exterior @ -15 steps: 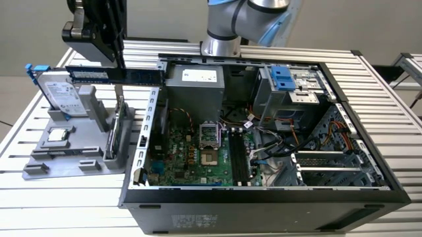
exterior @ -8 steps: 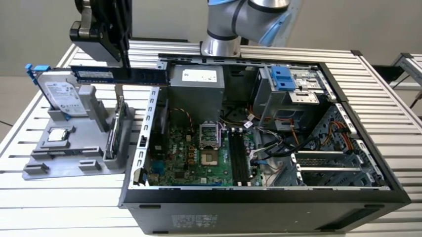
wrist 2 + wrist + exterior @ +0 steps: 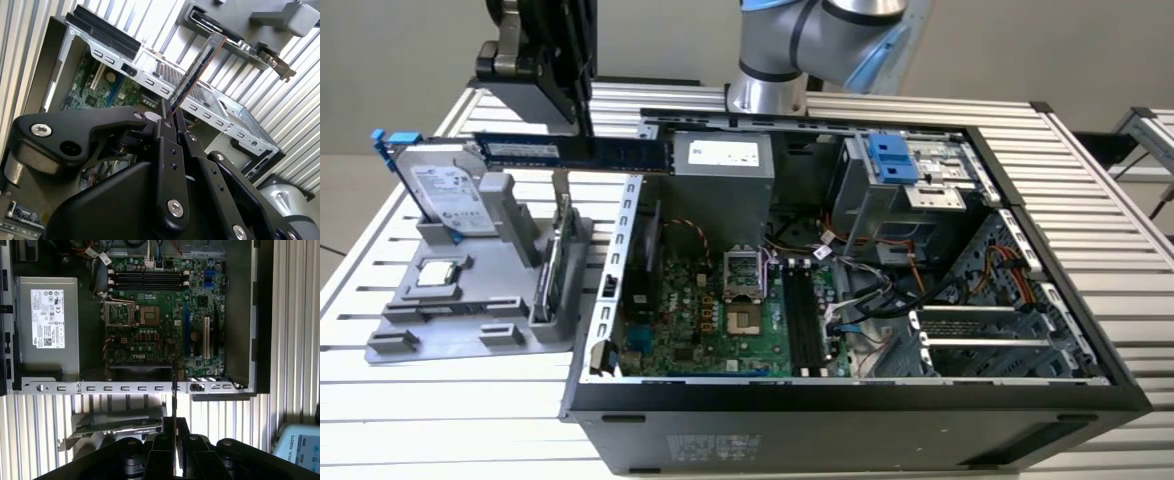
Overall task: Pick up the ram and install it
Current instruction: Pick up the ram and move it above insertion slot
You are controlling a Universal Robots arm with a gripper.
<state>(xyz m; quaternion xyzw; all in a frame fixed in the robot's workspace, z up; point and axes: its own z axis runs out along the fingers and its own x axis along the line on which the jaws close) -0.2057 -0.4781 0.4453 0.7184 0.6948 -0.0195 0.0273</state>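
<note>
End effector [image 3: 578,118] clamps the ram [image 3: 624,152], raised above the open computer case's [image 3: 854,405] edge.

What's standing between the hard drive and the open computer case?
An expansion card, on edge in the gray holder, seen in the exterior view.

Slatted aluminium table [image 3: 1107,200] against a plain grey background [image 3: 1067,50]

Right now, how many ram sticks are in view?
1. The ram is clamped in the gripper, held in the air over the computer case side wall. The memory slots on the motherboard look empty; another stick could be hidden elsewhere.
</note>
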